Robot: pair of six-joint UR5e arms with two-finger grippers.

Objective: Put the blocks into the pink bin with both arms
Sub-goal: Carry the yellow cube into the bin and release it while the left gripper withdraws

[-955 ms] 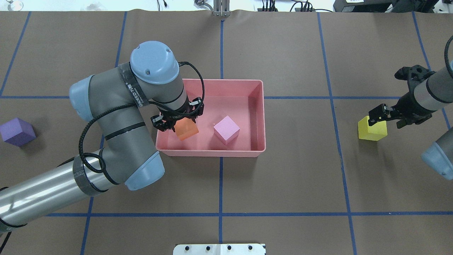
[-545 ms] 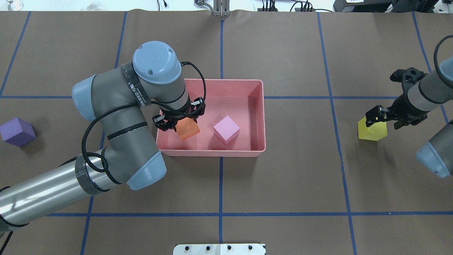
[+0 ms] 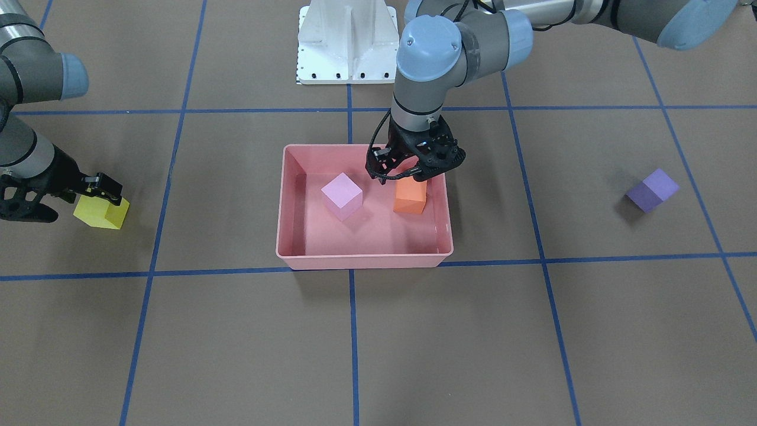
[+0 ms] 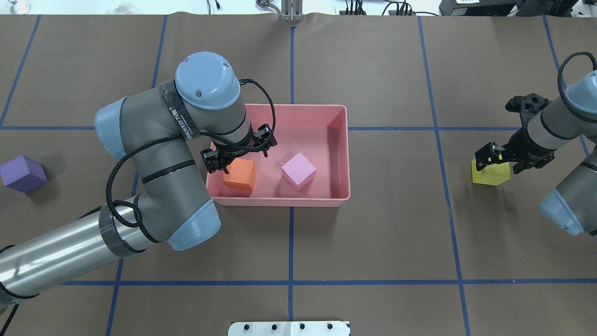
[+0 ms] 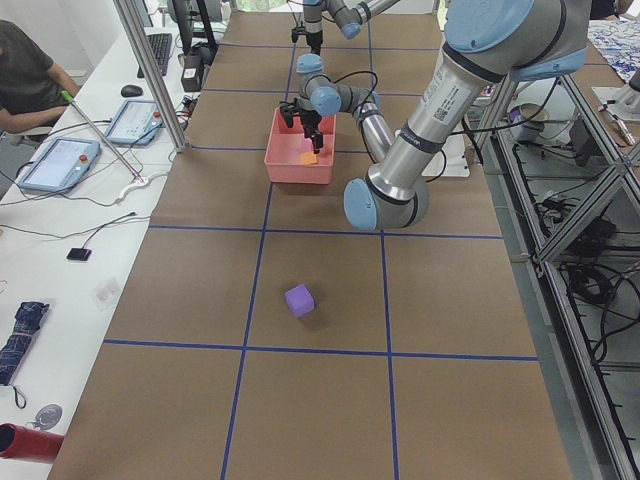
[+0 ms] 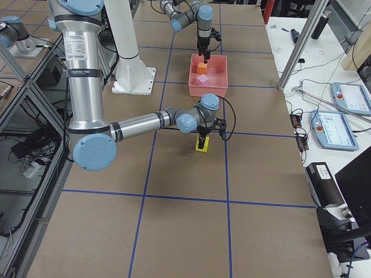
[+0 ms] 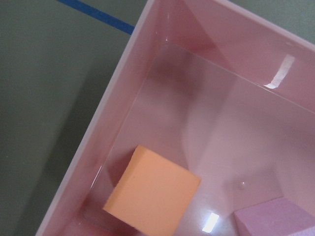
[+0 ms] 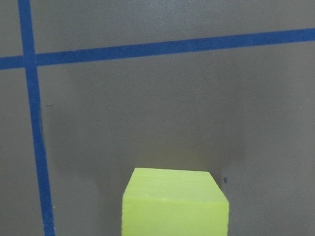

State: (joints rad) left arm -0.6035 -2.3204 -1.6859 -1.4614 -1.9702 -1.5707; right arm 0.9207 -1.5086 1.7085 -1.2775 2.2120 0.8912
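Note:
The pink bin (image 4: 303, 106) stands mid-table. The light pink block (image 4: 298, 170) and the orange block (image 4: 240, 175) lie in it. My left gripper (image 4: 239, 153) is open just above the orange block and does not touch it; the front-facing view shows the gripper (image 3: 408, 173) over that block (image 3: 410, 198). My right gripper (image 4: 496, 158) is open, low over the yellow block (image 4: 489, 173), which rests on the table at the right. The purple block (image 4: 22, 173) sits alone at the far left. The left wrist view shows the orange block (image 7: 152, 191) by the bin wall (image 7: 123, 113).
The white pedestal (image 3: 347, 41) stands at the robot's edge of the table. Blue tape lines (image 4: 291, 242) cross the brown table cover. A person (image 5: 25, 75) sits at a side desk beyond the table's far edge.
My left gripper has let go of the orange block, which now lies flat in the bin. My right gripper has moved a little down over the yellow block, which has not moved.

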